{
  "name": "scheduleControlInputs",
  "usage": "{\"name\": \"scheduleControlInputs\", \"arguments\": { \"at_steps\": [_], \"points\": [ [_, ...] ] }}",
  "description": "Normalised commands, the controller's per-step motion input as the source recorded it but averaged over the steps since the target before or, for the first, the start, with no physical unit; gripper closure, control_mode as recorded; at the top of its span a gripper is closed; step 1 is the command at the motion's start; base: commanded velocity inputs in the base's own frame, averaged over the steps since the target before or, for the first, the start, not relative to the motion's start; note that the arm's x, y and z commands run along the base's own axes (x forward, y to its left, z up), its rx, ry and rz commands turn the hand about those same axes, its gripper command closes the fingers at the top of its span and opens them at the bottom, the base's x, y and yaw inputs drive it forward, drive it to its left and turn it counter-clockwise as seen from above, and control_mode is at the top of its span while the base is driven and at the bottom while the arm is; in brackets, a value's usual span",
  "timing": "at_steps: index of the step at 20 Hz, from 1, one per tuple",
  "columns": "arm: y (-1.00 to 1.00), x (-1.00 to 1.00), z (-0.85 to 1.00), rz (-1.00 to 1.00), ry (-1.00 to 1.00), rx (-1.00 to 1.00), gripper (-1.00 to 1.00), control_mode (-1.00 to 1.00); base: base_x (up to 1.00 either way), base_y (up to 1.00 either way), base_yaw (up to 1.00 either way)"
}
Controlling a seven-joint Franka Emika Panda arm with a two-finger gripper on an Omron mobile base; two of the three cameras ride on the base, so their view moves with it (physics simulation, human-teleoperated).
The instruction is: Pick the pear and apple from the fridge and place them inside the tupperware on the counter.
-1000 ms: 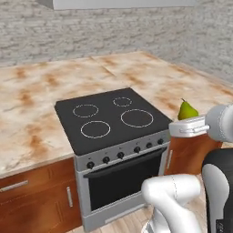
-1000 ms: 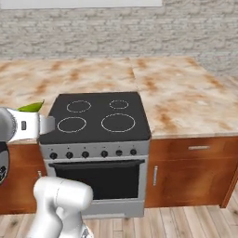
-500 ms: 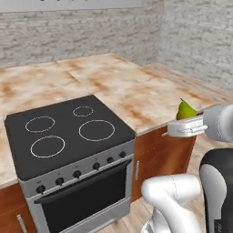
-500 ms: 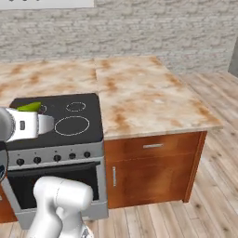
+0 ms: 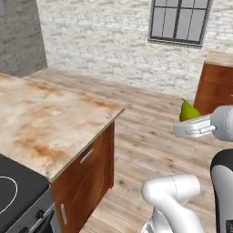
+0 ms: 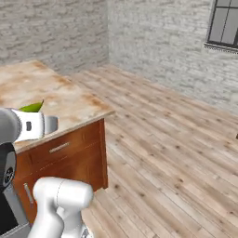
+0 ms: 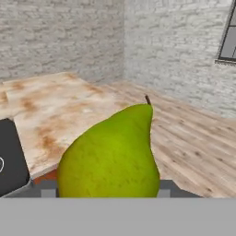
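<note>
1. The robot is carrying the pear [image 5: 189, 111] from the fridge toward the tupperware.
2. The jaws pinch the pear [image 7: 110, 154] near its wide bottom. Its stem points up.
3. The pear is up in the air, in front of the counter [image 5: 50, 132].
4. Next, I think, it must find the tupperware and drop the pear in.
</note>
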Motion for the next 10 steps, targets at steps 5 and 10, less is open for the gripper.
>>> {"name": "scheduleControlInputs", "arguments": {
  "at_steps": [5,10],
  "points": [
    [0.00,0.00,0.00,0.00,0.00,0.00,1.00,1.00,0.54,-0.35,-1.00],
    [0.00,0.00,0.00,0.00,0.00,0.00,1.00,1.00,0.73,-0.10,-0.77]
  ]
}}
